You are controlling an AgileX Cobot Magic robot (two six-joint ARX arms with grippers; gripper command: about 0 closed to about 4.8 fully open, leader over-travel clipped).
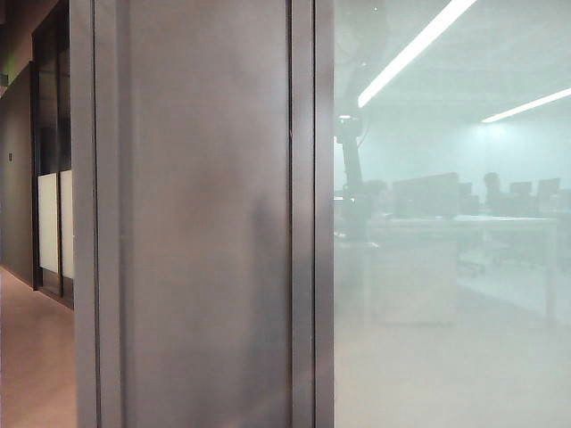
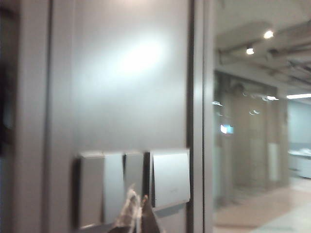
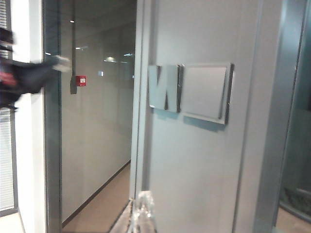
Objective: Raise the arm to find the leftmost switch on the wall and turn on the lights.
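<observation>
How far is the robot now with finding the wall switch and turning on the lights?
Done: the switches on the wall are found, seen by both wrist cameras. In hand: the left gripper hangs before them, touching none visibly; the right gripper stands further off. Left: pressing the leftmost switch.

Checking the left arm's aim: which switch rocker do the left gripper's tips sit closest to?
The narrow middle rocker; the left gripper sits right below it, between the wider rockers and.
</observation>
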